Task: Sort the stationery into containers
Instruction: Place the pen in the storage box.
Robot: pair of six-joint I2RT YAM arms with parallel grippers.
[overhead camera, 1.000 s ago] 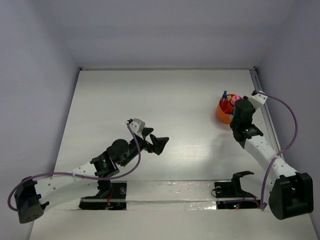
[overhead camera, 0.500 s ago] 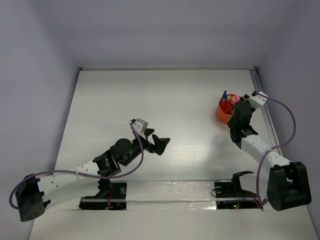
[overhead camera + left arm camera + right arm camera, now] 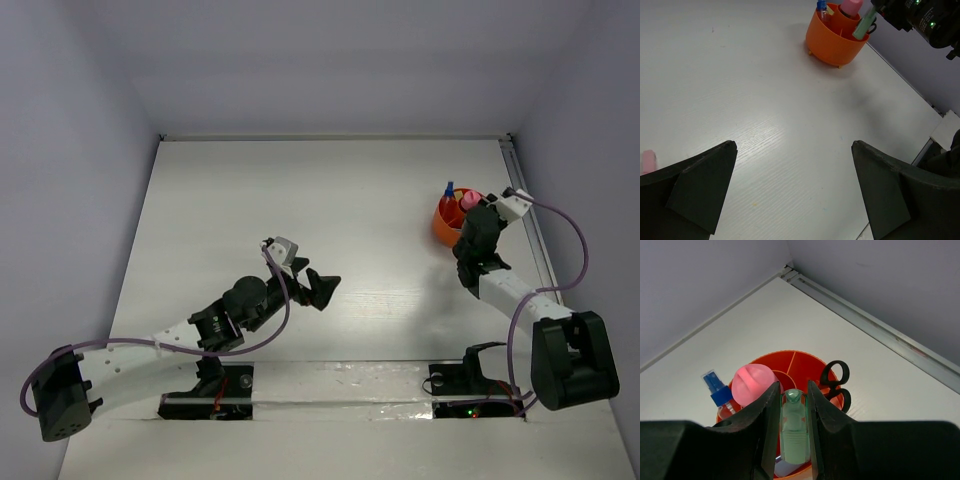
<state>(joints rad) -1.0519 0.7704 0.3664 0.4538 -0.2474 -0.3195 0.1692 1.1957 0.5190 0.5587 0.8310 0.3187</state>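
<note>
The orange round container (image 3: 443, 226) stands at the table's right side, divided into compartments (image 3: 805, 363). In it are a pink marker (image 3: 753, 385), a blue-capped bottle (image 3: 717, 388) and black-handled scissors (image 3: 837, 382). My right gripper (image 3: 792, 388) hangs just over the container, shut on a green marker (image 3: 793, 432) that points down into it; the left wrist view shows that marker (image 3: 863, 23) tilted over the rim. My left gripper (image 3: 318, 286) is open over bare table mid-left, nothing between its fingers (image 3: 705, 185).
A small pink piece (image 3: 647, 161) lies at the left edge of the left wrist view, beside the left finger. A metal rail (image 3: 875, 332) runs along the right wall close behind the container. The arm bases and a taped strip (image 3: 340, 385) sit at the near edge.
The right arm has folded in, its elbow swinging left and up, while the gripper with the green marker stays over the container. The left gripper has hardly moved.
</note>
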